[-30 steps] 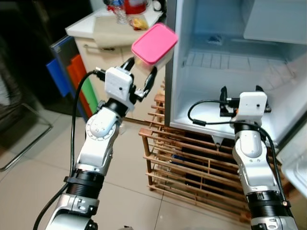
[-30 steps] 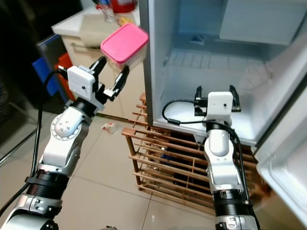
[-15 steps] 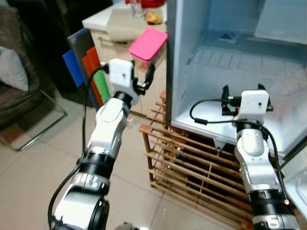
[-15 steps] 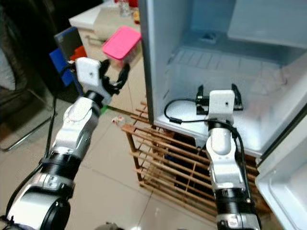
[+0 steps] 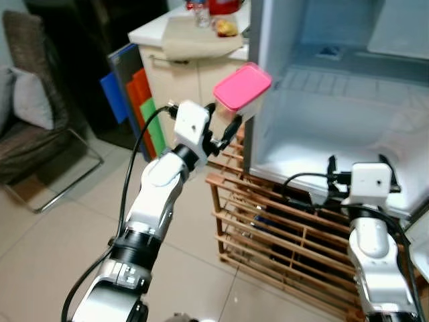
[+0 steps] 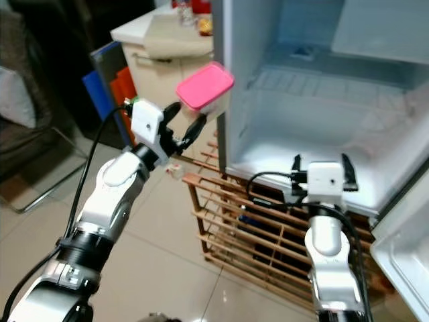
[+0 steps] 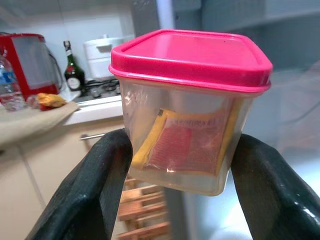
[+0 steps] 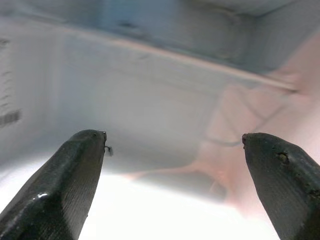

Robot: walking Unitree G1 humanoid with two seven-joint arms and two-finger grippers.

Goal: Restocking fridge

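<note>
Gleaming tiled floor (image 5: 40,255) — wooden rack (image 5: 268,228)

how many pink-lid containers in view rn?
1. The pink-lid container is held up in the left gripper, just outside the fridge's left wall. None visible inside; the freezer box could hide more.

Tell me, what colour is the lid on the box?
Pink lid; clearest in the left wrist view.

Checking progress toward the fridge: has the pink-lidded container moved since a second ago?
Yes. The pink-lidded container, held in the left hand, has come right, against the fridge's left wall.
</note>
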